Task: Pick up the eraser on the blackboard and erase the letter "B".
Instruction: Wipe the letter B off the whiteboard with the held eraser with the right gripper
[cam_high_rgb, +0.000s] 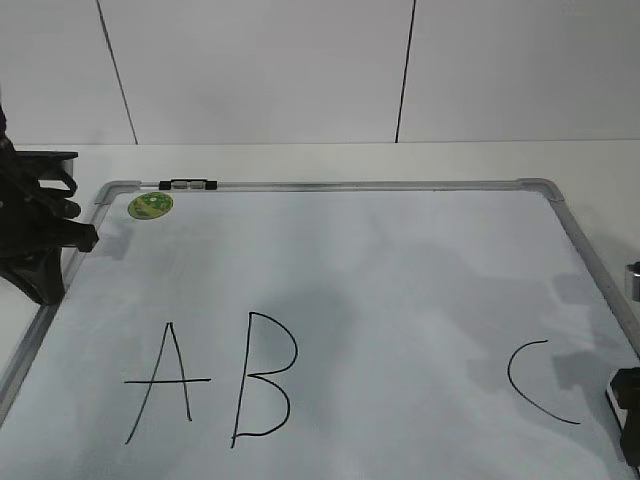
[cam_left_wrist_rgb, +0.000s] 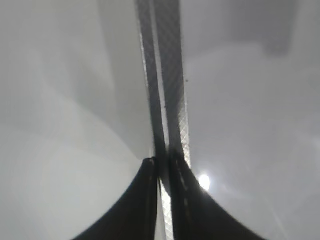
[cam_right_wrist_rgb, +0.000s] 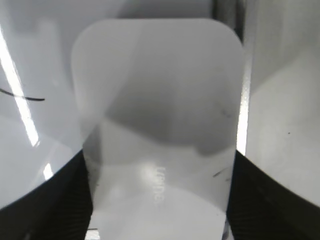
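White wall backs the blackboard (cam_high_rgb: 400, 270); right gripper (cam_right_wrist_rgb: 160, 200) clamps the eraser (cam_right_wrist_rgb: 157, 100) near "C" (cam_high_rgb: 540, 385), left gripper (cam_left_wrist_rgb: 162, 165) closed; next, carry it to "B" (cam_high_rgb: 262, 378).

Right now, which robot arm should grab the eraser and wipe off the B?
The right one. Its gripper already has the white eraser between its fingers, at the board's right edge. The left gripper is shut over the frame on the far left. The B is untouched.

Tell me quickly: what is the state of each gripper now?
Left gripper: closed, holding nothing, over the blackboard's frame.
Right gripper: jaws on both sides of the eraser, closed on it.
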